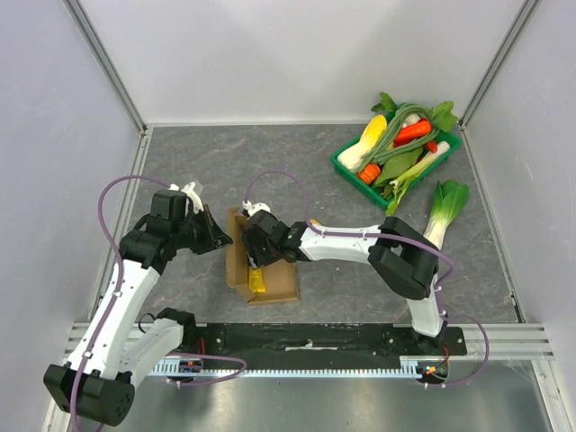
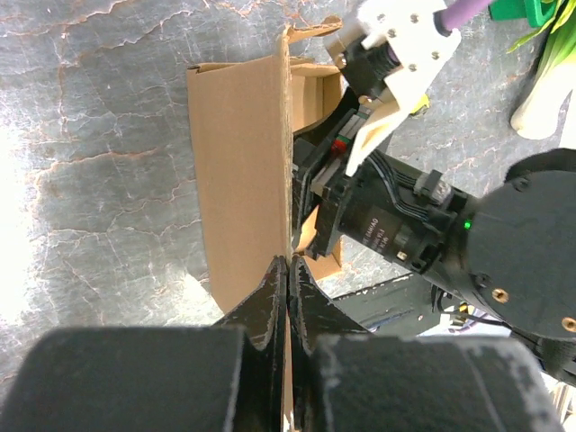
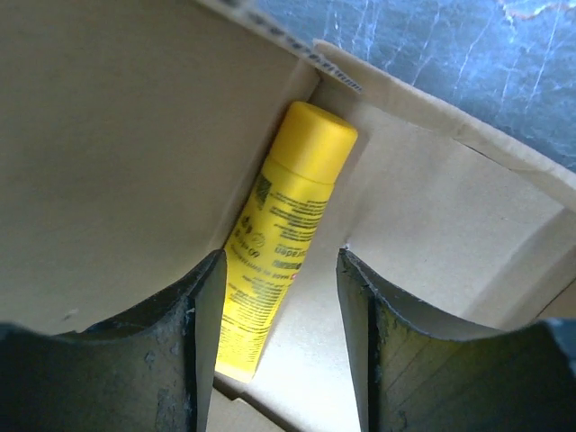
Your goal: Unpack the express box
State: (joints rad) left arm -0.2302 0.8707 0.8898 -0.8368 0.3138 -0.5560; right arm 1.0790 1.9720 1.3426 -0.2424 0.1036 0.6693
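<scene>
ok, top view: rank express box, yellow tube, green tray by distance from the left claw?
1. express box: its flap is pinched in the left claw.
2. yellow tube: inside the box, to the claw's right.
3. green tray: far back right.

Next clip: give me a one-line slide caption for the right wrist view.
Open right gripper poised over a yellow tube lying against one wall inside the opened box.

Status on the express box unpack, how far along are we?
Done: the express box is open, with its lid flap stood up.
In hand: the left gripper is pinched shut on that flap's edge. The right gripper is open inside the box, over a yellow tube.
Left: close on the tube and lift it out. It is not yet gripped and lies against the box wall.
</scene>
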